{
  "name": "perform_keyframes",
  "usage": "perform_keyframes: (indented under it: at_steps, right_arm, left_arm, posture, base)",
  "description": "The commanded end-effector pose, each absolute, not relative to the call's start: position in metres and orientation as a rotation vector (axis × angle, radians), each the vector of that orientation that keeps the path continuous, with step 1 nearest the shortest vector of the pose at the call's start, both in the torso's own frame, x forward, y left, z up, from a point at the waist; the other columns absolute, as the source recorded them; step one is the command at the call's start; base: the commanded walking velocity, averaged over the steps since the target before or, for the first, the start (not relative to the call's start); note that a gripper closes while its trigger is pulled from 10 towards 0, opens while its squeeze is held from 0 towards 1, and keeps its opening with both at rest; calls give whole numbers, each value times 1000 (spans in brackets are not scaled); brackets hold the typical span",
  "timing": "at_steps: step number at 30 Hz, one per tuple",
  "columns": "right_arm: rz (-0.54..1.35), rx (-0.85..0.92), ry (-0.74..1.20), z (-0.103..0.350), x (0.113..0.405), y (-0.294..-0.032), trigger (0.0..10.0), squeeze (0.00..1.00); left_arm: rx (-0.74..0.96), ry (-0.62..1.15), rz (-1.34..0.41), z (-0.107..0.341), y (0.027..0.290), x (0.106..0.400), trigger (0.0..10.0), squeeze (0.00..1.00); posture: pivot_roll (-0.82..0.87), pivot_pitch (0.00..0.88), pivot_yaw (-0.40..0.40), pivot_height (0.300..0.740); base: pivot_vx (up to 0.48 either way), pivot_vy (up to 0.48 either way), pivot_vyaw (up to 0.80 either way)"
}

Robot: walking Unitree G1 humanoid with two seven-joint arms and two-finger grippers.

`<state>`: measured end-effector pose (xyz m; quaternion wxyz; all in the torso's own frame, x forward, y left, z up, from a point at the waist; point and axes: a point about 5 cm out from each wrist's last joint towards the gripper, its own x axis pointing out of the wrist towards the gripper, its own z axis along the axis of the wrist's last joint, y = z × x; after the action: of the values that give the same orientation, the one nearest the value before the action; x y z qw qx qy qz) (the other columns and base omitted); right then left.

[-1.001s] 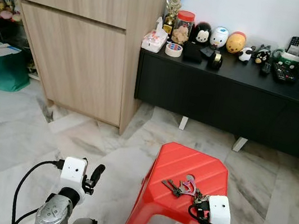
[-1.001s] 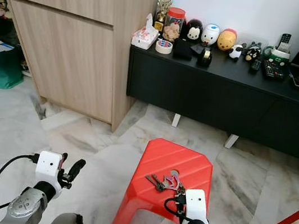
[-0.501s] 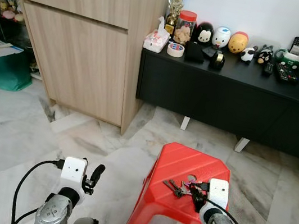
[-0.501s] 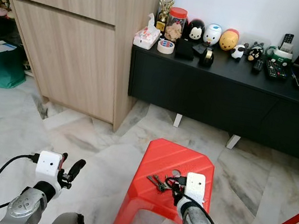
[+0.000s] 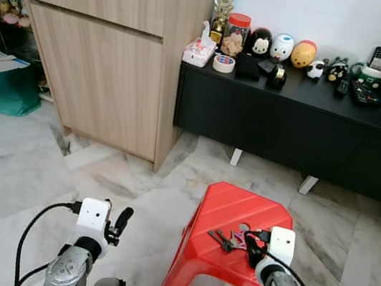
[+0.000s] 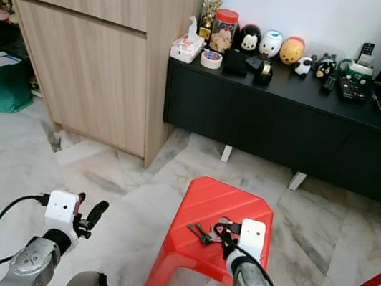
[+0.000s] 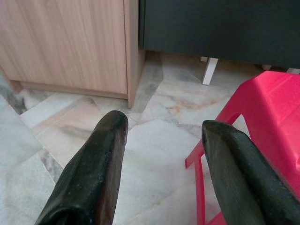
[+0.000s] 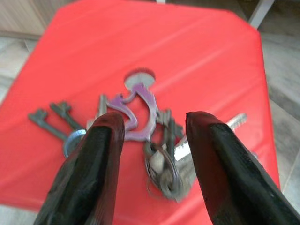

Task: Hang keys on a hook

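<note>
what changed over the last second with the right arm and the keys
The right gripper swung in from the stool's near right corner to sit over the keys, fingers open on either side, nothing gripped yet. The keys stayed put on the stool; the left gripper stayed idle and open.

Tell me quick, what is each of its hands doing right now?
Left gripper: jaws open, holding nothing, above the floor.
Right gripper: jaws open, poised over the keys on the red stool.
</note>
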<state>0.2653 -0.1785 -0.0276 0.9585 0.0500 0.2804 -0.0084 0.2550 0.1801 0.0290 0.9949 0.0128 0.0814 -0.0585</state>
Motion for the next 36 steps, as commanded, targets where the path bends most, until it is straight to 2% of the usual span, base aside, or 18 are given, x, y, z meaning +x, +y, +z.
perform_keyframes:
  at_steps: [1,16,28,36]
  right_arm:
    - [-15,89,552,-25,268,-179,10000,0]
    - [4,84,539,-24,269,-176,10000,0]
    - [4,90,564,-27,265,-176,10000,0]
    - [-3,182,574,-30,262,-176,10000,0]
  left_arm:
    - [28,170,-121,28,179,257,10000,0]
    - [37,173,-127,27,179,258,10000,0]
    - [38,172,-127,27,179,257,10000,0]
    - [53,180,-133,25,178,256,10000,0]
  posture:
    - [75,0,-65,610]
    - [74,0,-67,610]
    - [73,0,-66,610]
    - [67,0,-64,610]
  base:
    - [266,0,0]
    - [296,0,0]
    - [0,0,0]
    - [0,0,0]
